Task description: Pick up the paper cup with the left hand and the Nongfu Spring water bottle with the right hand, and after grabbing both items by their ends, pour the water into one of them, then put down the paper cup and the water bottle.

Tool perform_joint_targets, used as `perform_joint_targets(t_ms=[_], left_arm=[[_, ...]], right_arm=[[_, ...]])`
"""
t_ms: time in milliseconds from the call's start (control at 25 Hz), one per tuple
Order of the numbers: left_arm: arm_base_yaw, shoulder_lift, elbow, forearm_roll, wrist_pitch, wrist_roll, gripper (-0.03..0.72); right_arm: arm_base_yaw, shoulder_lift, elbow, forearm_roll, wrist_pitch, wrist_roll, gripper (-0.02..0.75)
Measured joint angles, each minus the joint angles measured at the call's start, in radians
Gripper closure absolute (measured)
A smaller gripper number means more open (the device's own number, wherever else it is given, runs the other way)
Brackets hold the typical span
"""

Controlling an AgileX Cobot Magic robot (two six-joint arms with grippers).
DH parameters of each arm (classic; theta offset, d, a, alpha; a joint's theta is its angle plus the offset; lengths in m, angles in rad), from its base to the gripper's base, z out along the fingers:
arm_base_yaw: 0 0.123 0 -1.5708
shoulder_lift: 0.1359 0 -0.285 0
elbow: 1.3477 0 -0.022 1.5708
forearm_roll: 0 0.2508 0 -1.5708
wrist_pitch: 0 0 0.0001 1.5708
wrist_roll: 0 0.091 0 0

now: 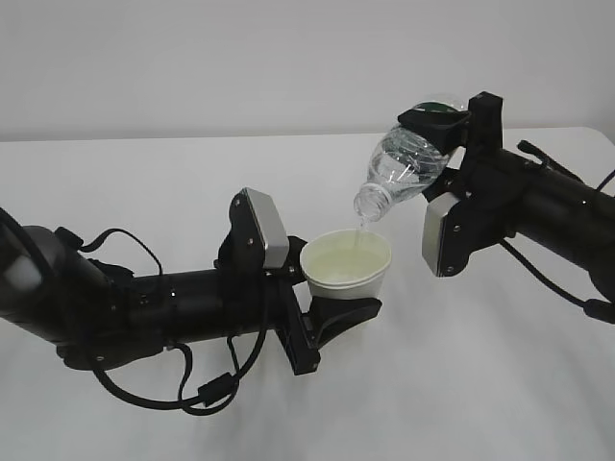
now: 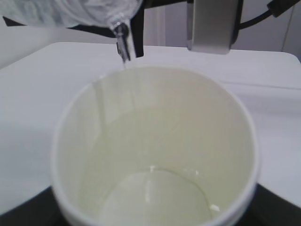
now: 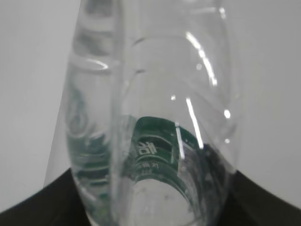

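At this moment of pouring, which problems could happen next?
1. The stream of water enters just inside the far rim of the paper cup, so a small shift could spill onto the table.
2. The Nongfu Spring water bottle is held only at its base end, steeply tilted; it might slip.

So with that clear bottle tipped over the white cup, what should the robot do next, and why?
Probably hold the tilt a little longer: the clear ribbed plastic bottle in the right gripper is trickling water into the white paper cup in the left gripper, which looks only shallowly filled.
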Motion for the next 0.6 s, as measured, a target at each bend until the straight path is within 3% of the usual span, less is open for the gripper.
perform_joint_targets(t_ms=[600], left_arm=[[0.000,0.000,0.000,0.002,0.002,0.000,0.226]], right_arm=[[0.000,0.000,0.000,0.000,0.000,0.000,0.290]])
